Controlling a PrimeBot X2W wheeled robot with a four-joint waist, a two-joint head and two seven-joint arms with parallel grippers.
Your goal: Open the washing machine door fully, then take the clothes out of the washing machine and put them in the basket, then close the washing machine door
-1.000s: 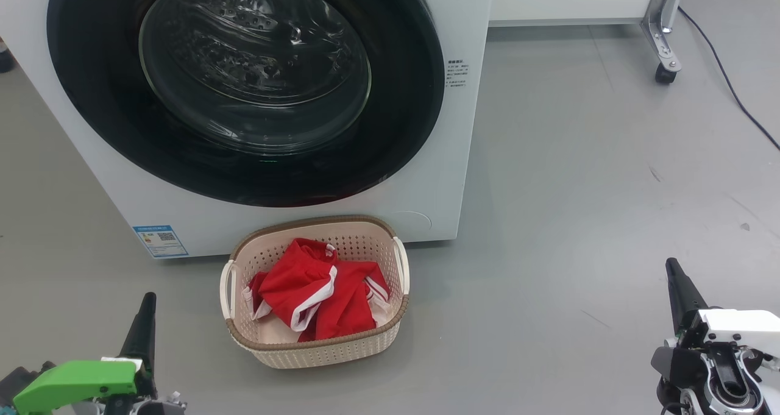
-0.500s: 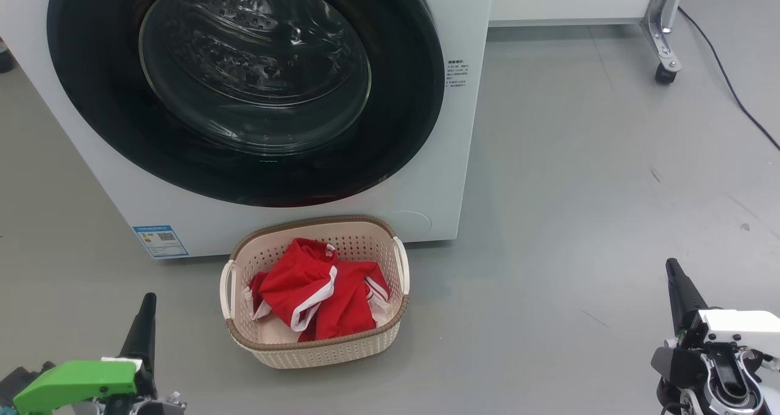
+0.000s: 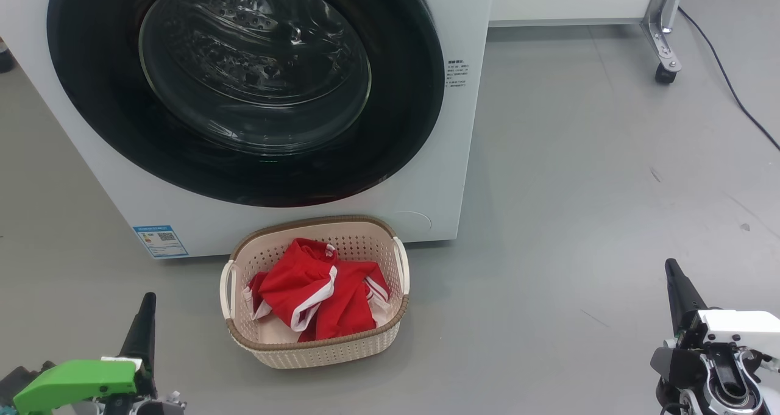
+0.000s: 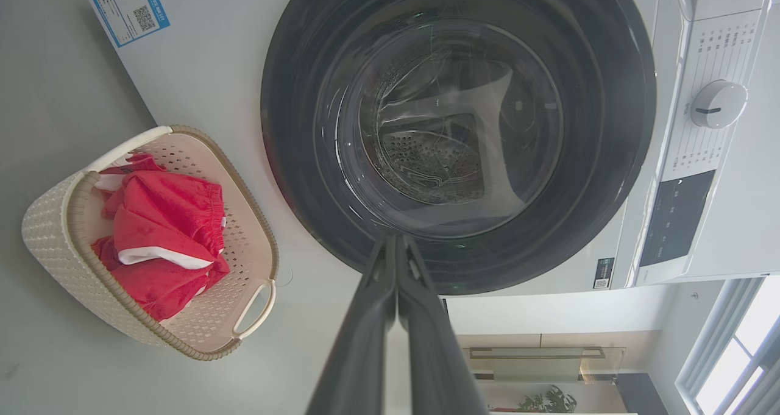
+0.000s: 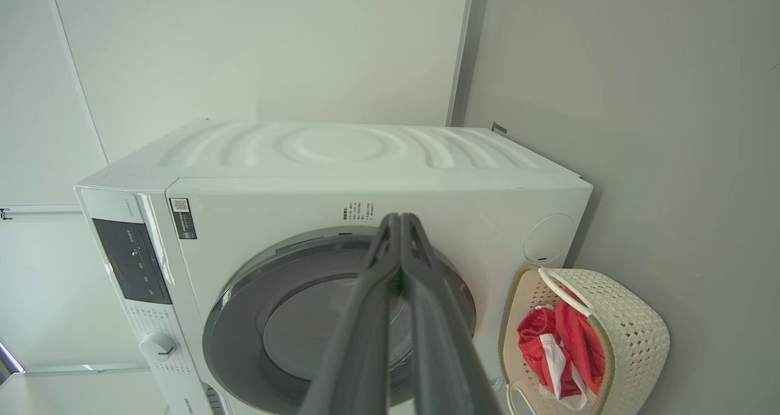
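Observation:
The white washing machine (image 3: 426, 177) fills the top left of the head view, and its round black washing machine door (image 3: 244, 86) lies flat against the front, closed. Through the glass I see bare steel drum. On the floor just in front stands the cream basket (image 3: 317, 345), with the red, white-trimmed clothes (image 3: 317, 293) heaped inside. My left gripper (image 3: 146, 302) hangs low at the lower left, shut and empty, well left of the basket. At the lower right my right gripper (image 3: 672, 269) is likewise shut on nothing. Both wrist views show the door (image 4: 457, 128) (image 5: 292, 336) and the basket (image 4: 49, 220) (image 5: 634, 336).
Grey floor spreads to the right of the machine. A white unit on a metal leg with a caster (image 3: 664, 74) stands at the back right, and a dark cable (image 3: 731, 92) runs across the floor beside it. A control dial (image 4: 719, 103) sits on the machine's panel.

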